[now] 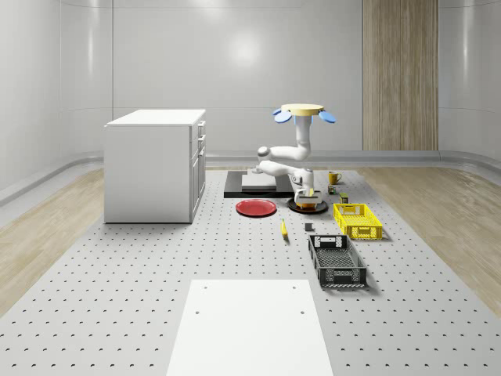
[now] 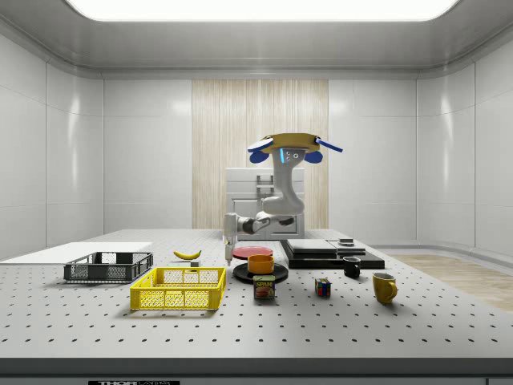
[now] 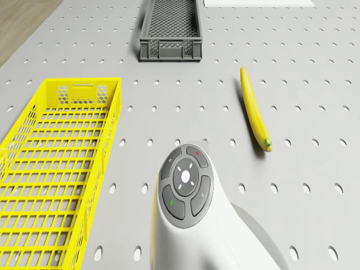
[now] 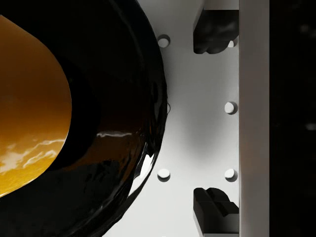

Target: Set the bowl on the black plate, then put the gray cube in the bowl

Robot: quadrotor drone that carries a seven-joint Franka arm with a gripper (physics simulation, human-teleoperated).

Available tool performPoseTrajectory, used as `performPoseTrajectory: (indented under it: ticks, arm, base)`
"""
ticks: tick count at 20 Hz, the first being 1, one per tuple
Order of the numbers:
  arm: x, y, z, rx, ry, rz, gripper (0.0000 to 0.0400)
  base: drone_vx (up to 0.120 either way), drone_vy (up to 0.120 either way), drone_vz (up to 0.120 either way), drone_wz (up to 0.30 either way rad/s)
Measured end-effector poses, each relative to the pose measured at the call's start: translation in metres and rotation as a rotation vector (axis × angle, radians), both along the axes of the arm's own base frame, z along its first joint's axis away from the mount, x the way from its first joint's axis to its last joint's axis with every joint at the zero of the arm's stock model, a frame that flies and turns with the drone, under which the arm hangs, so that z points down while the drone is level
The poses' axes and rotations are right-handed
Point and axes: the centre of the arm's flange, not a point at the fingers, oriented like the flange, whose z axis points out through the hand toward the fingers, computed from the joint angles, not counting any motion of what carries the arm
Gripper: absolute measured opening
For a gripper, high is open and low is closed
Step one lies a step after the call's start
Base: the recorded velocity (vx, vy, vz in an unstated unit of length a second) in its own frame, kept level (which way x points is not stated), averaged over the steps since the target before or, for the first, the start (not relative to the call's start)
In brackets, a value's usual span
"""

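Bowl (image 2: pixel 260 262) on plate (image 2: pixel 276 275), end effector (image 4: pixel 212 120) released just beside it, drone (image 2: pixel 292 144) hovering above worktop (image 2: pixel 417 321); next: locating, grasping gray cube.

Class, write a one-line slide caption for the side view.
Drone hovering over the table, arm reaching down beside the orange bowl that sits on the black plate.

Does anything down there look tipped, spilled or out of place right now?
Nothing stands out. The orange bowl sits level on the black plate, both crates and the mugs are upright, and the banana lies flat on the table. The drone hovers above the plate area, with the gripper open beside the plate.
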Motion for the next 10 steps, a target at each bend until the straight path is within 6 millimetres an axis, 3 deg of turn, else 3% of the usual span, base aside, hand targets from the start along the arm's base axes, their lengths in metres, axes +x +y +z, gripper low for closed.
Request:
performPoseTrajectory:
  ticks: [3,6,10]
  arm:
    - [0.0,0.0,0.0,0.0,0.0,0.0,0.04]
    - [0.0,0.0,0.0,0.0,0.0,0.0,0.04]
    - [0.0,0.0,0.0,0.0,0.0,0.0,0.04]
  base:
    - [0.12,0.0,-0.013,0.0]
    - [0.12,0.0,-0.093,0.0]
    - [0.12,0.0,0.0,0.0]
